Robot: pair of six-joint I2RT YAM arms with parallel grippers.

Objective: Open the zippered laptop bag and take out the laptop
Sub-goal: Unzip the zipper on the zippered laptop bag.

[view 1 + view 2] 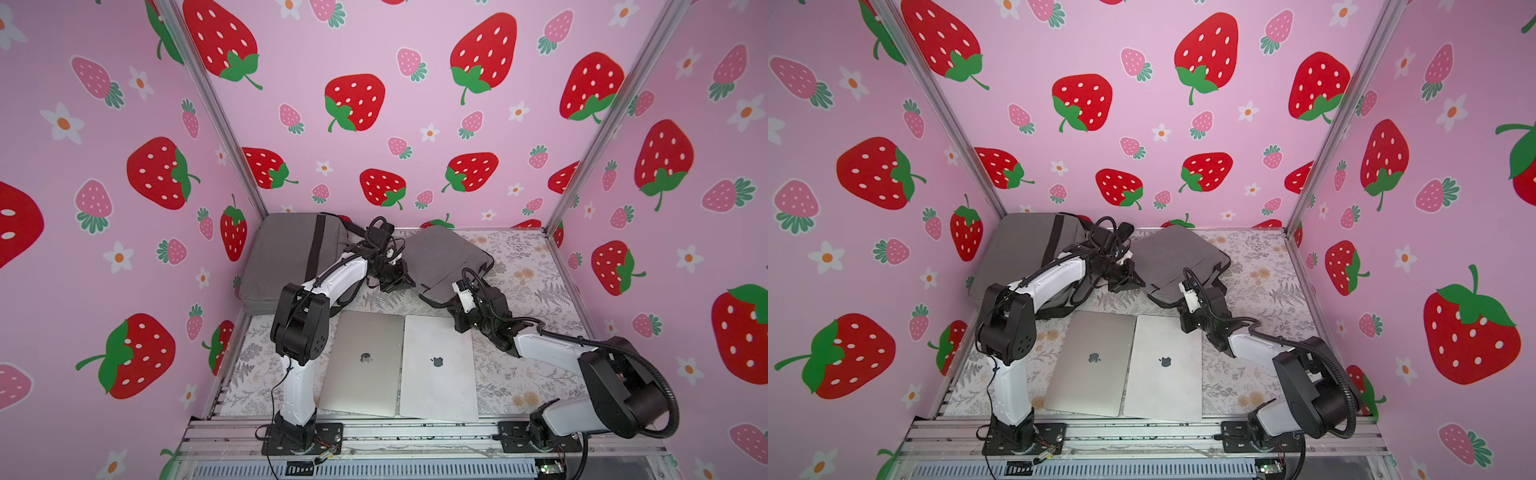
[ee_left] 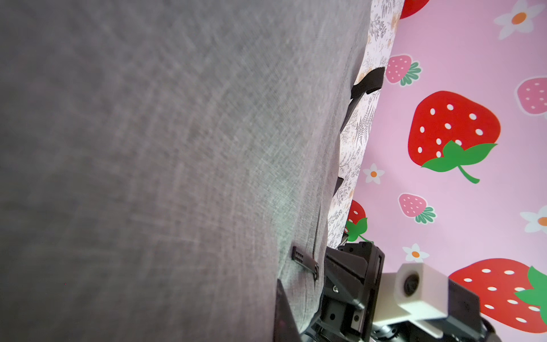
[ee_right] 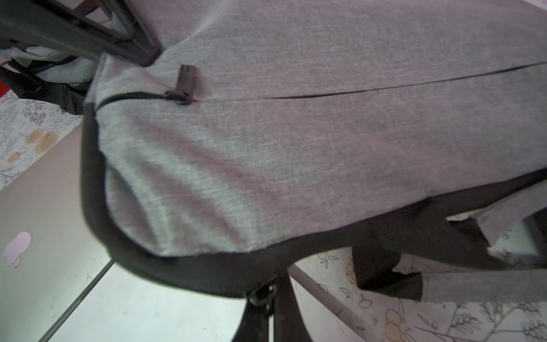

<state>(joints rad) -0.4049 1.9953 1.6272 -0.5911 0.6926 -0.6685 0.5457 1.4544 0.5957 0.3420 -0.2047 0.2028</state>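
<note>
Near edge: two closed laptops (image 1: 361, 361) are laid side by side
Right gripper (image 1: 444, 302): closed on the zip pull (image 3: 262, 293) at the bag's near rim, which runs off rightward
Laptop bag (image 1: 446, 255): held up just beyond, contents unseen
Left gripper (image 1: 403, 279): clamped on the bag's left corner
Surface: floral cloth (image 1: 536, 365); second bag (image 1: 282, 253) far left; strawberry walls (image 1: 415, 137) enclosing

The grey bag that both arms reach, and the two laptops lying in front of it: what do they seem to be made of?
The grey bag looks like woven cloth, perhaps polyester, matte: a mottled crosswise weave shows close up. The darker laptop and the paler laptop look like aluminium, satin silver: smooth flat lids with a soft sheen.
</note>
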